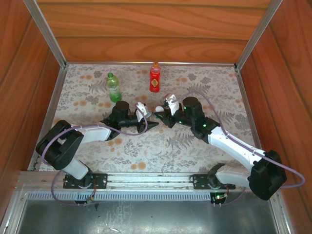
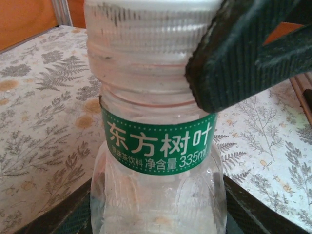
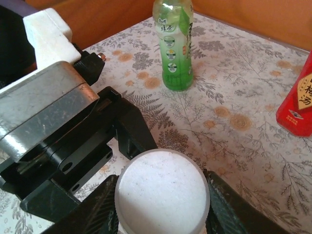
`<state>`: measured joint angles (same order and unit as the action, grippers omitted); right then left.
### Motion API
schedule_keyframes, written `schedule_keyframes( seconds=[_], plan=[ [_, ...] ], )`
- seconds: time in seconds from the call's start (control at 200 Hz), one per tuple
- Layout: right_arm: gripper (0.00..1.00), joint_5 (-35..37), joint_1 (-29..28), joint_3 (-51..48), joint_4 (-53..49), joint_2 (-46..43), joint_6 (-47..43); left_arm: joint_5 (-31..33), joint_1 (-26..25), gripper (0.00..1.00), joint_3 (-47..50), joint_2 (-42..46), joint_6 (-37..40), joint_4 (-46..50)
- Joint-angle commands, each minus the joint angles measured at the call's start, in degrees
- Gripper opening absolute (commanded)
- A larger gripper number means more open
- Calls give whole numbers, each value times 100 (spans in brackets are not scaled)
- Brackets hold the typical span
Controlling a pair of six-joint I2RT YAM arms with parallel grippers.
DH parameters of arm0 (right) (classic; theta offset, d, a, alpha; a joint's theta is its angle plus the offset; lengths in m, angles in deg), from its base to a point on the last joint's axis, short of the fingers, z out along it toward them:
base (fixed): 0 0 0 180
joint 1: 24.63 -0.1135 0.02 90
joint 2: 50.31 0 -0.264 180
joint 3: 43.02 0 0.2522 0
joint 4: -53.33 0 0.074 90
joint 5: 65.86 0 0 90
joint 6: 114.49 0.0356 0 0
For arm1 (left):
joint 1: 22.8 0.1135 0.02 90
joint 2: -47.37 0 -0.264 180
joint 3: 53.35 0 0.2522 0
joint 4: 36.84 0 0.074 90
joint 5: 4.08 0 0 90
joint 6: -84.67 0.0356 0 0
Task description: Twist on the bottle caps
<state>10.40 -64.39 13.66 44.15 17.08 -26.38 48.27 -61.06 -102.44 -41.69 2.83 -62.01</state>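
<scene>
Atop clear bottle (image 2: 156, 146), right hand (image 3: 162, 202) tight around white cap (image 3: 163, 187)

White cap (image 3: 163, 187): matt plastic, top faintly grainy, skirt finely ribbed. Clear bottle (image 2: 156, 195): transparent glossy plastic with a smooth green printed label band. Green bottle (image 3: 175, 48): translucent, shiny. Red bottle (image 3: 297, 102): glossy label. Pads (image 3: 100, 212) of my right pincer (image 3: 163, 209): dark, matt, ribbed. Counter cloth (image 3: 234, 73): matt floral fabric. Walls (image 1: 156, 29): smooth wood grain. Frame rails (image 1: 48, 34): brushed metal.
</scene>
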Motion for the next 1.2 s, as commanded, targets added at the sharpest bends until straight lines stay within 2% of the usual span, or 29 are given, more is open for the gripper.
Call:
schedule_keyframes(
  seconds=[0.0,0.205,0.265,0.305,0.32,0.515,0.615,0.73,0.964,1.194],
  plan=[
    [38,-153,-13,186,-77,46,118,17,-33,61,-82,86,-24,-154],
    [34,71,-9,302,-140,-6,67,288,-34,77,31,246,94,-164],
    [34,257,13,288,-66,-24,36,407,-32,86,57,302,106,-158],
    [34,431,34,298,-4,-18,1,509,-32,99,83,346,108,-158],
    [33,500,44,310,11,-9,-10,543,-33,100,95,360,98,-158],
    [33,1292,393,552,83,283,-19,1232,-31,100,274,740,-28,-163],
    [31,1799,694,880,-84,542,359,1798,-15,100,533,1022,124,-167],
    [31,1800,1075,1177,141,1023,56,2455,45,100,800,1259,178,-166],
    [33,1366,1784,2030,818,2341,-300,2391,680,100,1053,1561,-411,-160],
    [35,1211,2127,2850,863,3521,-716,2940,832,100,1274,1941,-674,-167]
  ],
)
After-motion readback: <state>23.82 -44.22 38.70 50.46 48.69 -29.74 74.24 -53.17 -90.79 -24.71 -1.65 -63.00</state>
